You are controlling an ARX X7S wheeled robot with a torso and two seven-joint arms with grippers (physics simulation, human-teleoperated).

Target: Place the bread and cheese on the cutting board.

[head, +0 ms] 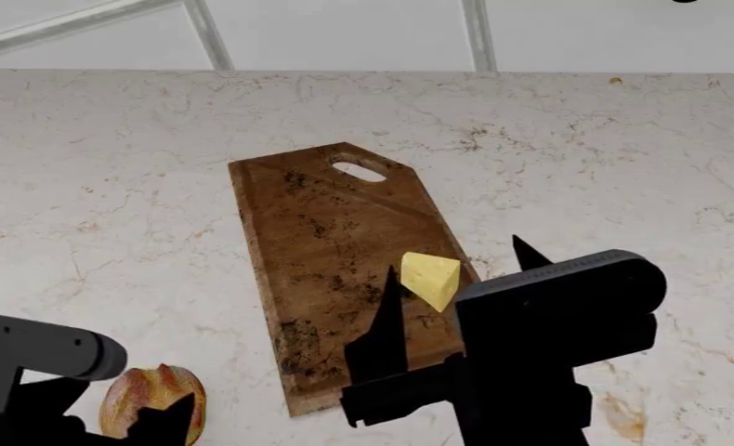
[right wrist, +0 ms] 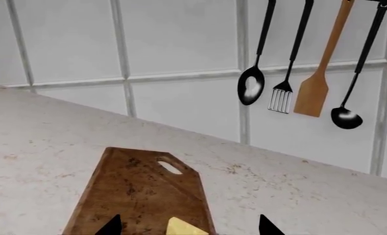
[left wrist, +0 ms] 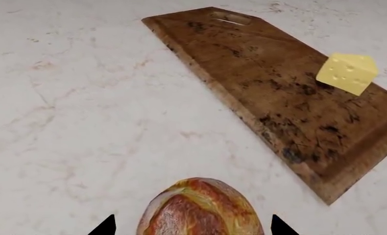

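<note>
The bread [left wrist: 200, 208] lies on the marble counter, left of the cutting board [left wrist: 272, 88], and also shows in the head view [head: 150, 401]. My left gripper [left wrist: 193, 226] is open, with one jaw on each side of the loaf [head: 144, 416]. The cheese [head: 432, 279] rests on the cutting board [head: 323, 251] near its right edge, and also shows in the left wrist view [left wrist: 348, 73]. My right gripper [head: 456, 268] is open and empty, held above the cheese [right wrist: 183, 227]. In the right wrist view the wedge lies between the fingertips of the gripper [right wrist: 188, 226], apart from both.
A white tiled wall [head: 342, 32] backs the counter [head: 615, 167]. Hanging on it are a black spoon [right wrist: 251, 88], a slotted spatula [right wrist: 281, 98], a wooden spatula [right wrist: 312, 95] and a ladle [right wrist: 346, 116]. The board's handle hole [head: 360, 172] faces the wall.
</note>
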